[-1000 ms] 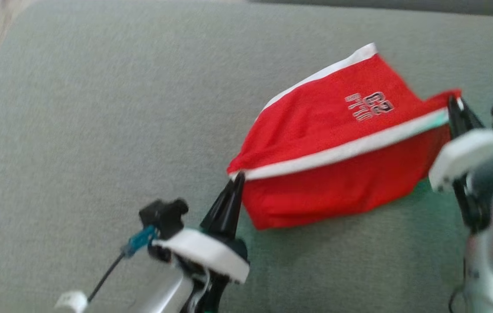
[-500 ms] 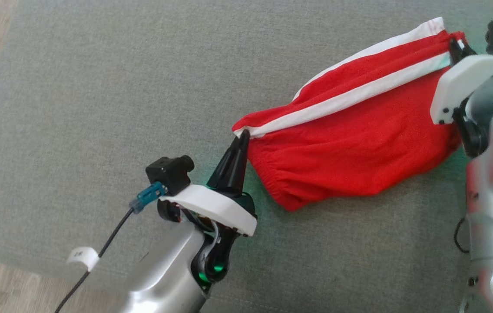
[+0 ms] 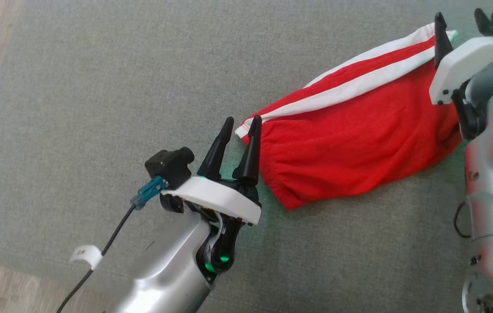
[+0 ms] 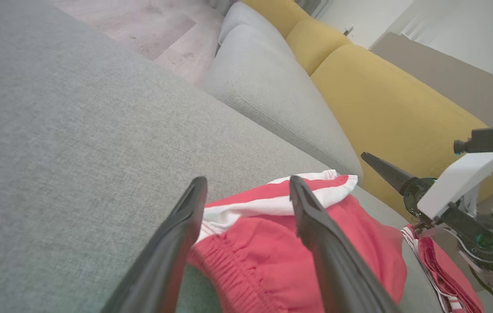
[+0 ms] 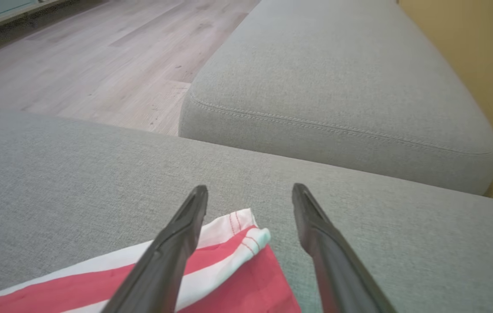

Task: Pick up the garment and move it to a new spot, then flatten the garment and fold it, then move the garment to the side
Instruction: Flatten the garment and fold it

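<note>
The grey cushion carries the work. The garment, red shorts with white stripes, lies slack on the cushion's right half. The left gripper, near the cushion's middle, and the right gripper, toward its far right, both stand spread and hold nothing. Expect the garment to be light, limp and stretchy: pinch both striped corners, through all layers, to prevent bunching.

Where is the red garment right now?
The red garment lies on the grey cushion, right of centre in the head view, between the open left gripper and the open right gripper.
</note>
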Controlling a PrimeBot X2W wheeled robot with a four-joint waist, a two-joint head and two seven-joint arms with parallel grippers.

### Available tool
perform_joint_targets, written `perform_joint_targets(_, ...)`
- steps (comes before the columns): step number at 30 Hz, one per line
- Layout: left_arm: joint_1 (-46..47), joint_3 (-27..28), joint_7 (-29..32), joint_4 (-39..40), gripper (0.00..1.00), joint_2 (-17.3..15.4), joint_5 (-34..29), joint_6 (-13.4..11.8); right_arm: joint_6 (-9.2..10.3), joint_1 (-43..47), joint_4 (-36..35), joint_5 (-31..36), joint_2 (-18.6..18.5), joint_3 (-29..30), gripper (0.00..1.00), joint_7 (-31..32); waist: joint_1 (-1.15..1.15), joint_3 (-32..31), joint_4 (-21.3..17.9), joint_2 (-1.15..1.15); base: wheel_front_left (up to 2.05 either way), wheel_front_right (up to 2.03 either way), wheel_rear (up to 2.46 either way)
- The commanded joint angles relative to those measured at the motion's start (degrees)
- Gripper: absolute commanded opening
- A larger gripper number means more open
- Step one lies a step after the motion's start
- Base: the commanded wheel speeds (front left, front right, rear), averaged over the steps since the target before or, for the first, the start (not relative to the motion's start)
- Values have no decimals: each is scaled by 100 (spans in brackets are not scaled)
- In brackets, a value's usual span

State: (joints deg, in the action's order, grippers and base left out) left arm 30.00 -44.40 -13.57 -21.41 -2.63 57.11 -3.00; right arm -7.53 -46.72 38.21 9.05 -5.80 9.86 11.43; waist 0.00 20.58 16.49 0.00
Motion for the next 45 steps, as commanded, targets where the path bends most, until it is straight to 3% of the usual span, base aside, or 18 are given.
perform_joint_targets(1,-8,183,-84,162,100,-41,-106,-8,4,-212,-156,-37,26,-83,100,-83,0,-57,-13,0,0,0,0)
perform_joint_targets(9,-499,567,-138,555,100,-428,-697,-214,4,6,59,-213,-281,-170,100,-143,0,-390,-38,0,0,0,0)
perform_joint_targets(17,-1253,1273,-141,1486,100,-920,-1267,-603,4,463,253,-611,-738,-386,100,472,0,-456,24,0,0,0,0)
perform_joint_targets(28,-1948,1889,-142,2002,100,-1141,-1452,-791,4,788,439,-1057,-905,-609,100,1139,0,-419,112,0,0,0,0)
perform_joint_targets(29,-1984,1935,-142,2032,100,-1145,-1478,-800,4,822,478,-1136,-890,-639,90,1265,0,-426,113,0,0,0,0)
perform_joint_targets(32,-2065,2047,-142,2106,100,-1140,-1586,-814,4,899,554,-1485,-843,-640,44,1649,0,-435,101,0,0,0,0)
perform_joint_targets(33,-2080,2065,-142,2116,100,-1136,-1604,-809,4,913,527,-1552,-863,-646,36,1670,0,-431,96,0,0,0,0)
perform_joint_targets(34,-2087,2083,-142,2126,100,-1133,-1626,-805,4,931,495,-1597,-883,-662,13,1682,0,-428,89,0,0,0,0)
perform_joint_targets(35,-2093,2099,-142,2132,100,-1131,-1646,-803,4,946,452,-1635,-893,-676,0,1675,0,-425,76,0,0,0,0)
perform_joint_targets(45,-2117,2115,-132,2127,100,-1165,-1745,-793,4,1244,-263,-1785,-760,-624,0,1054,0,-599,-211,0,0,0,0)
